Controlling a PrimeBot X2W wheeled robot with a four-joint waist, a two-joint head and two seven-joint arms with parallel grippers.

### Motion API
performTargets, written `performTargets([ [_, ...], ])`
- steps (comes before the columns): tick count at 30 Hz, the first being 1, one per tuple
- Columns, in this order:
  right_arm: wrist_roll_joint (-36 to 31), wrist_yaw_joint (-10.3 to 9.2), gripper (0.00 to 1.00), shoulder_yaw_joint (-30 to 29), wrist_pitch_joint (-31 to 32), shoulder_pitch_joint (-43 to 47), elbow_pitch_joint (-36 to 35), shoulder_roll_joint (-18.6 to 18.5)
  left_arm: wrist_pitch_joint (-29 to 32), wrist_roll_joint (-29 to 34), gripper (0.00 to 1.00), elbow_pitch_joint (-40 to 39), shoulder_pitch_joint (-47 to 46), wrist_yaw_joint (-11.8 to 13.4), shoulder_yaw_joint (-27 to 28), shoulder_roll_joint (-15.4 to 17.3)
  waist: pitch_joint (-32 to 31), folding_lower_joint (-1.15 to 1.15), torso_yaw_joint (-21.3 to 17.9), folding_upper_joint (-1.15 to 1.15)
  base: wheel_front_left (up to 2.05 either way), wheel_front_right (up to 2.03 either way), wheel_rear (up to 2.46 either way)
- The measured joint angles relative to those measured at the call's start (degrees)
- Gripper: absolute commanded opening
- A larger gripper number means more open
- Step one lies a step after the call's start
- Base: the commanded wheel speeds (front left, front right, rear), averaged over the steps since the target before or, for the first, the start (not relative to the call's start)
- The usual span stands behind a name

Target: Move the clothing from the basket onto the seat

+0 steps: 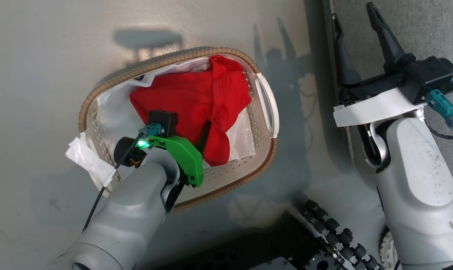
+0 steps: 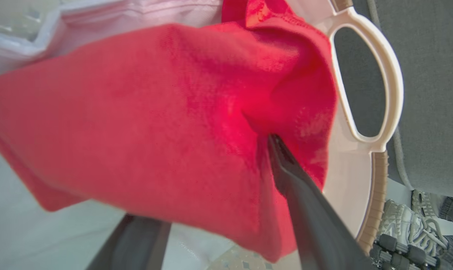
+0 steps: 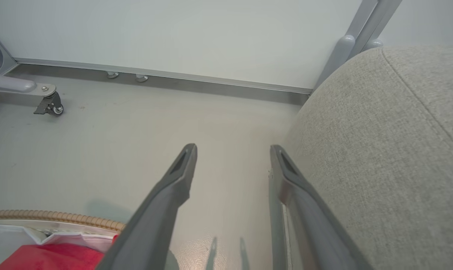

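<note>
On the grey floor (image 1: 42, 56), left of centre in the head view, stands the oval laundry basket (image 1: 226, 177) with its brown woven rim and perforated cream sides. A white liner (image 1: 114, 112) lines it. The red clothing (image 1: 189, 101) lies heaped inside, reaching from the middle to the far and right walls, close under the side handle (image 1: 267, 105). The left arm reaches down into the basket from the near-left side, and the left pincer (image 2: 230, 144) is buried in the cloth. Its fingers stand spread; one dark fingertip (image 2: 277, 150) presses into a deep fold, while the fabric drapes over the other finger and hides its tip. Past the handle in the left wrist view, a white laced shoe (image 2: 408, 219) shows at the lower right. Further right, the right pincer (image 1: 354, 15) hangs above the floor's strip between basket and sofa, its two long fingers wide apart and holding nothing. At the far right the grey woven seat (image 1: 429, 30) rises just beside that pincer, its rounded corner close to the right finger in the right wrist view.
</note>
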Motion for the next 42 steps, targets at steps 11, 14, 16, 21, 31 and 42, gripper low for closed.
performTargets([
  [11,0.38,0.0,1.0,-0.69,-0.01,0.82,3.25,0.02,-0.55,-2.41,0.0,-0.71,2.76,0.01,-4.72,0.23,-4.52,0.0,0.74,0.0,0.0,0.0,0.0],
  [14,-0.14,0.0,1.0,-0.82,0.0,1.77,5.0,0.03,-0.63,-2.14,0.0,-3.12,4.48,0.0,-3.5,1.21,-7.16,0.0,1.42,0.0,0.0,0.0,0.0],
  [16,-0.16,0.0,1.0,-0.54,0.0,2.5,6.06,0.03,-0.7,-0.56,0.0,-4.55,5.82,0.0,-2.59,2.11,-9.09,0.0,1.9,0.0,0.0,0.0,0.0],
  [21,0.05,0.0,1.0,0.14,-0.01,5.7,8.45,0.12,-0.73,4.05,0.0,-9.05,10.6,0.0,-0.03,3.05,-15.11,0.0,3.31,0.0,0.0,0.0,0.0],
  [31,1.12,0.0,1.0,-0.91,0.0,15.07,12.13,0.09,-0.73,14.94,0.0,-22.27,17.58,0.0,8.49,4.09,-28.14,-0.01,7.17,0.0,0.0,0.0,0.0],
  [42,2.18,0.0,1.0,0.01,-0.01,24.12,13.96,0.08,-0.73,22.67,0.0,-36.64,21.93,0.0,16.23,4.24,-41.25,-0.01,11.14,0.0,0.0,0.0,0.0],
])
